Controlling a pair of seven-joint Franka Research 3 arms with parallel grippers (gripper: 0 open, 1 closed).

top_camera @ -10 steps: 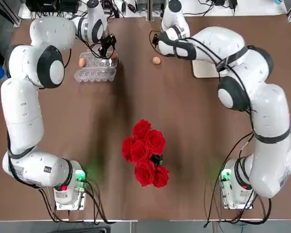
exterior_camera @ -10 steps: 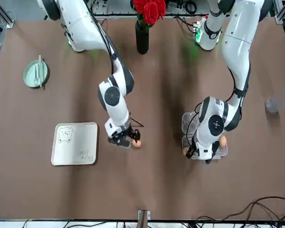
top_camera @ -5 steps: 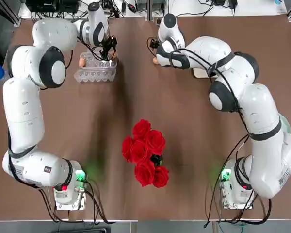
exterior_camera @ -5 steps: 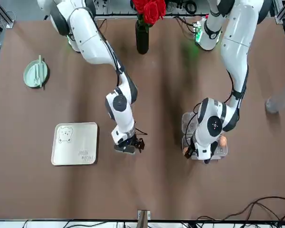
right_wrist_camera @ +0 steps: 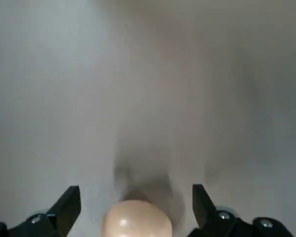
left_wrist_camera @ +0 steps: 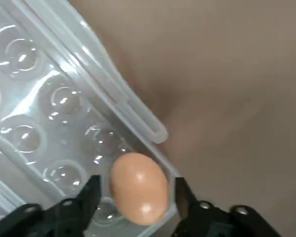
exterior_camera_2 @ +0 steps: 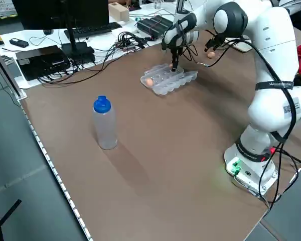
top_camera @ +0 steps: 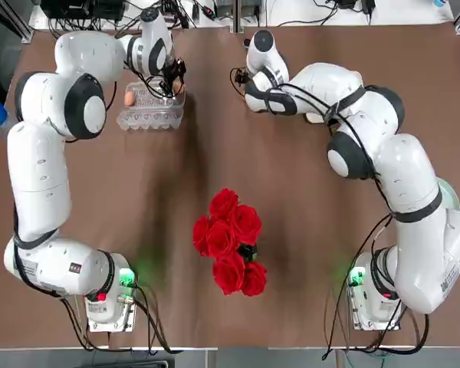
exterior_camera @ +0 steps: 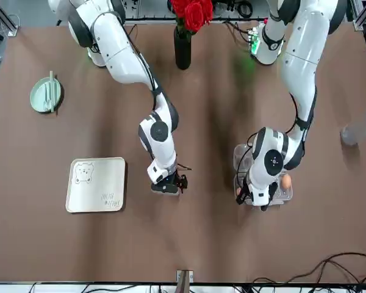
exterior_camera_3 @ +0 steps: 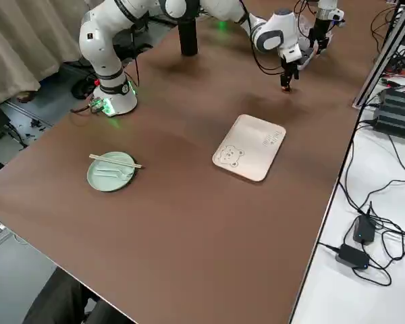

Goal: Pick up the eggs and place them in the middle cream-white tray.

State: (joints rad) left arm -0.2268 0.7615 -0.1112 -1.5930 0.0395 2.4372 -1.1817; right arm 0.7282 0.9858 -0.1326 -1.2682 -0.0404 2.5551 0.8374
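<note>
One egg (left_wrist_camera: pixel 138 187) sits in a corner cup of the clear carton (top_camera: pixel 149 109), and the fingers of my left gripper (left_wrist_camera: pixel 135 200) flank it closely, a thin gap showing on each side. Another egg (top_camera: pixel 130 98) rests at the carton's far end. A loose egg (right_wrist_camera: pixel 135 219) lies on the table between the wide-open fingers of my right gripper (exterior_camera: pixel 169 186). To that gripper's right, the cream-white tray (exterior_camera: pixel 97 184) with its bear drawing lies bare; it also shows in the right side view (exterior_camera_3: pixel 250 147).
A vase of red roses (top_camera: pixel 230 241) stands mid-table toward the arms' bases. A pale green plate with chopsticks (exterior_camera: pixel 47 94) lies beyond the tray. A blue-capped bottle (exterior_camera_2: pixel 105 123) stands near the table's left edge.
My right gripper has moved over the loose egg and come down around it. My left gripper's fingers have narrowed around the egg in the carton.
</note>
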